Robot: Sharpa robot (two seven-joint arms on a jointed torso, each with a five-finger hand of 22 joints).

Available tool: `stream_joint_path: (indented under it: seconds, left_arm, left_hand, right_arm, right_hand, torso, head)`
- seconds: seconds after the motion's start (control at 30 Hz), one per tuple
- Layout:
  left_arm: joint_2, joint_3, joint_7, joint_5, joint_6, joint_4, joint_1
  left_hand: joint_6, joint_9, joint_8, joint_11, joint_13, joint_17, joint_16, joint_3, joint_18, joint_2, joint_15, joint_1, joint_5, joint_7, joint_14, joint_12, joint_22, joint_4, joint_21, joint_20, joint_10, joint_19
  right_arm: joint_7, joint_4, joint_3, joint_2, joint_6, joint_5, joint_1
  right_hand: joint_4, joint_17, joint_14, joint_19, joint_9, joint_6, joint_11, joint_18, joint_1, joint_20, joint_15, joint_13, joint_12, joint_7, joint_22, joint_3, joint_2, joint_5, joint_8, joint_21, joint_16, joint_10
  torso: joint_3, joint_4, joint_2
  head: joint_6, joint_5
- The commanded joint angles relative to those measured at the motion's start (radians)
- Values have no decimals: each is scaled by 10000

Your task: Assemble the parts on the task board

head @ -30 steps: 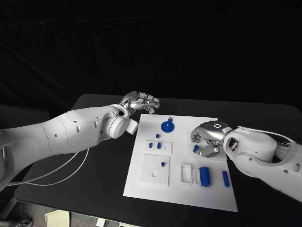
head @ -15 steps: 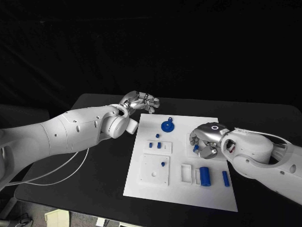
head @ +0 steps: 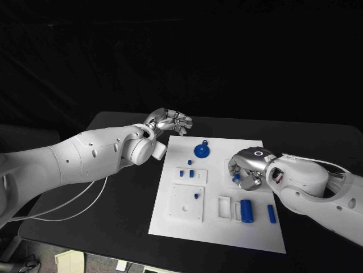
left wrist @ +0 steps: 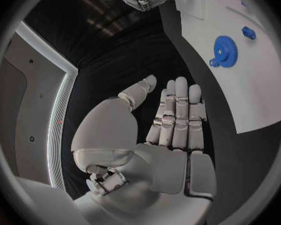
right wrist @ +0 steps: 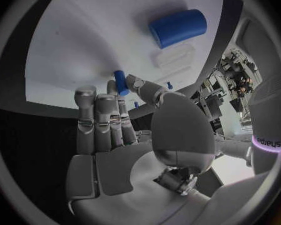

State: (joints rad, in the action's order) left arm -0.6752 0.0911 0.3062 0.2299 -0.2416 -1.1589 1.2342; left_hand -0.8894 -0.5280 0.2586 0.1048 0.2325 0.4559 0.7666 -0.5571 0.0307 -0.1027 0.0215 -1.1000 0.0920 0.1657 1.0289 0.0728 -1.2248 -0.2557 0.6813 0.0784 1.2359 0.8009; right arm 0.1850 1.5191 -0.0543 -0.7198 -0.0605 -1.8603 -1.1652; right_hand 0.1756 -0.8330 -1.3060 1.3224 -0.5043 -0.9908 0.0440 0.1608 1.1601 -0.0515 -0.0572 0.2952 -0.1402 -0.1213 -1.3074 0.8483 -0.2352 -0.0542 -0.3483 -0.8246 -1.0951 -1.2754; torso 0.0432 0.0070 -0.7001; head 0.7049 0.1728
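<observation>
— How many pieces sit on the white task board [head: 222, 227]?

— One blue toothed gear [head: 201, 151], one large blue cylinder [head: 246, 211], one thin blue rod [head: 271, 214], and a few tiny blue pegs I can't count. The board lies mid-desk [head: 116, 216].

— And the hands?

— The right hand [head: 247, 169] hovers over the board, its fingers [right wrist: 133, 81] pinching a small blue peg [right wrist: 120, 82]. The left hand [head: 170, 121] is beyond the board's far-left corner, fingers [left wrist: 178, 110] straight, side by side, holding nothing.
</observation>
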Motion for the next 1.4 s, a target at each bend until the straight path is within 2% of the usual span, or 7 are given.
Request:
stream_joint_path:
  seconds: [0.03,0.3,0.63,0.77,0.83,1.03,1.4]
  left_arm:
    - [8,-10,90,-59,122,-17,18]
    - [11,-9,96,-59,122,-9,18]
    - [26,-9,104,-59,127,-1,18]
    - [35,-9,105,-59,139,4,18]
    - [33,-9,105,-59,137,8,17]
    - [59,-10,108,-59,138,40,17]
    - [88,-10,108,-59,139,42,17]
  left_hand:
    - [82,13,58,-8,-12,12,-34,27,194,84,7,45,50,-11,76,8,-15,51,-36,-22,-29,74]
    - [83,14,59,-7,-13,16,-37,27,194,84,7,45,50,-12,76,8,-17,52,-38,-22,-30,75]
    - [84,17,62,-7,-13,25,-44,27,193,91,7,46,50,-11,77,8,-21,57,-42,-22,-30,78]
    - [85,18,64,-7,-13,30,-47,27,193,94,7,48,50,-11,78,8,-22,59,-44,-22,-30,79]
    - [84,19,65,-7,-13,32,-48,27,193,95,7,48,51,-12,78,8,-23,59,-45,-22,-30,79]
    - [85,20,67,-7,-14,38,-53,28,193,96,7,49,51,-12,79,8,-26,61,-48,-22,-30,80]
    - [86,23,71,-7,-14,49,-60,27,193,103,6,48,52,-12,81,8,-30,63,-53,-21,-30,82]
  right_arm:
    - [27,10,-8,3,10,-325,12]
    - [27,77,-9,13,-481,-459,25]
    - [55,340,5,-71,-823,-553,38]
    - [52,549,110,-112,-886,-613,39]
    - [49,715,267,-148,-956,-629,38]
    - [44,1277,491,-240,-1045,-530,20]
    - [-234,1639,467,347,-1467,-316,51]
  right_hand:
    - [57,14,23,-20,-13,-59,26,1010,137,-21,-80,118,-59,6,-164,135,94,54,-50,-15,-40,-110]
    - [166,14,15,-15,-53,-226,-29,1010,227,-7,-127,242,-157,65,-177,353,249,54,-126,-35,-42,-273]
    - [225,4,-16,51,-114,-443,-126,1010,198,-36,-224,463,-282,155,-193,544,227,55,-209,-110,-64,-460]
    - [231,3,-18,57,-122,-468,-137,1010,196,-47,-236,494,-294,165,-193,559,215,55,-217,-119,-67,-478]
    - [231,2,-18,59,-127,-481,-143,1010,198,-52,-241,509,-299,170,-193,568,209,55,-221,-123,-68,-486]
    - [221,1,-19,64,-135,-504,-152,1010,191,-60,-250,538,-310,179,-192,579,195,55,-228,-130,-68,-503]
    - [213,1,-19,67,-139,-513,-157,1010,188,-67,-256,556,-311,183,-191,586,196,55,-229,-134,-69,-505]
  torso:
    - [0,-1,-1]
    - [-3,3,-3]
    - [-10,7,1]
    - [-2,13,-3]
    - [0,15,-5]
    - [-9,-9,5]
    - [-11,4,-2]
  head:
    - [7,-4]
    - [9,-11]
    - [0,-6]
    - [0,36]
    - [5,43]
    - [2,47]
    - [32,117]
